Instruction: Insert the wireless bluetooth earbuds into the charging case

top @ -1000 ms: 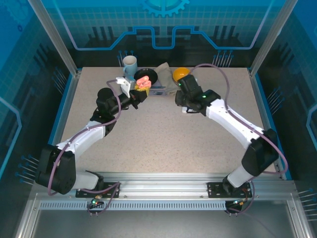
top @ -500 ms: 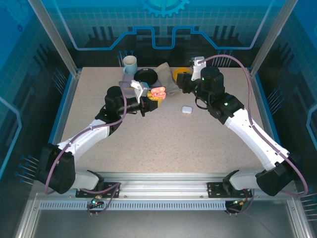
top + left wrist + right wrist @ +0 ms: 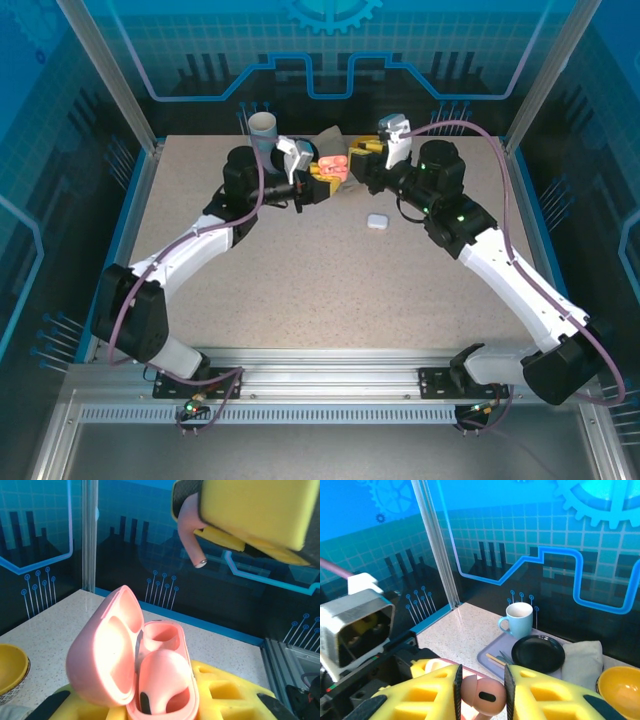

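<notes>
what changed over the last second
The left end effector carried the open pink case rightward without letting go. The right end effector, gripping a pink earbud, swung back to face it, uncovering the white case. The cup stayed put.

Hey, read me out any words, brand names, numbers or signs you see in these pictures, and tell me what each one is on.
None: no readable text on anything here.
The pink charging case, the pink earbud, the white case and the mug show no marking.
The blue backdrop has gear and circuit drawings, no letters or numbers.
</notes>
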